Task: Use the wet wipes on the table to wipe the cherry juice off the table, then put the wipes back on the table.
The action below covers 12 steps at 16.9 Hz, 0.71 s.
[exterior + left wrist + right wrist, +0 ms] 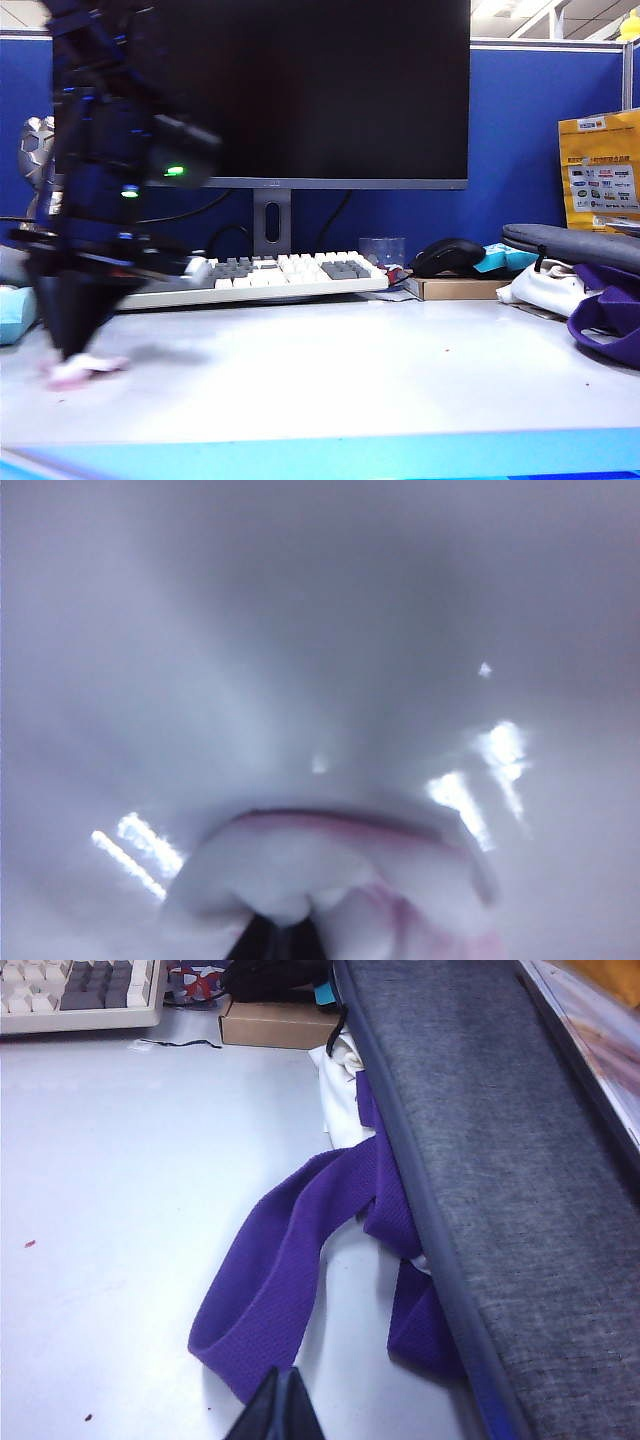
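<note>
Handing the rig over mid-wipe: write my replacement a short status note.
Left gripper: shut on the wet wipes, pressed onto the table at its left front; the sheet is stained pink.
Right gripper: shut, empty, over the table's right side beside the purple strap.
Done: wiping under way.
Left: small red specks of cherry juice on the right side; then lay the wipes down.

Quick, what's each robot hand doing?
Left gripper: jaws closed on the wet wipes, on the table.
Right gripper: jaws closed, holding nothing.
</note>
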### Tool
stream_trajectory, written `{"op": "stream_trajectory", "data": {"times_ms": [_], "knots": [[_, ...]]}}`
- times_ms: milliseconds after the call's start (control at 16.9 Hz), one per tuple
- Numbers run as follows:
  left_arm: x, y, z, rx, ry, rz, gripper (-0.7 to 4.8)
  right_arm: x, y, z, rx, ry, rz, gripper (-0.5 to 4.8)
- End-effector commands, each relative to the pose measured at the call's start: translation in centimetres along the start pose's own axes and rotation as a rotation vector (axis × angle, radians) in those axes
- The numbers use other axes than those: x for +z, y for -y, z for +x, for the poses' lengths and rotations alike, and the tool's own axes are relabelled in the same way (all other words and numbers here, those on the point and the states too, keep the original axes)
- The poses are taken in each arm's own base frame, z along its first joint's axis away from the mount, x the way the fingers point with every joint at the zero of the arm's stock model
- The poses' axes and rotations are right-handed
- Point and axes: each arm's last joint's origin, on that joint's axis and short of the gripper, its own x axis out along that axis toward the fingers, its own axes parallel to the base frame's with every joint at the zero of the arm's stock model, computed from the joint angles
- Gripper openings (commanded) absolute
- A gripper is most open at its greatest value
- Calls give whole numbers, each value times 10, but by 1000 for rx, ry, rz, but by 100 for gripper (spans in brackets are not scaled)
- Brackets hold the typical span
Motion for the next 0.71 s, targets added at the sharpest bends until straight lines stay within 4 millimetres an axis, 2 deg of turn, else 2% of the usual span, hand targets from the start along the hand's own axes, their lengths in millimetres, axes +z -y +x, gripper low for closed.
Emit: {"op": "stream_trajectory", "data": {"times_ms": [59,177,237,355,473,532,592,710], "knots": [[-6,-8,-2,-67,12,-10,-3,0,0,0,-1,9,2,-1],[-13,-10,-22,-126,77,-15,46,0,0,0,-1,9,2,-1],[-18,-9,-31,-168,93,-9,50,0,0,0,-1,9,2,-1],[-27,-2,-42,-280,83,19,11,0,0,0,-1,9,2,-1],[-25,11,-43,-349,92,58,-6,0,0,0,-1,9,2,-1],[-24,18,-43,-342,103,79,-6,0,0,0,-1,9,2,-1],[-22,22,-40,-262,99,84,-6,0,0,0,-1,9,2,-1],[-16,18,-27,-114,60,60,1,0,0,0,-1,9,2,-1]]}}
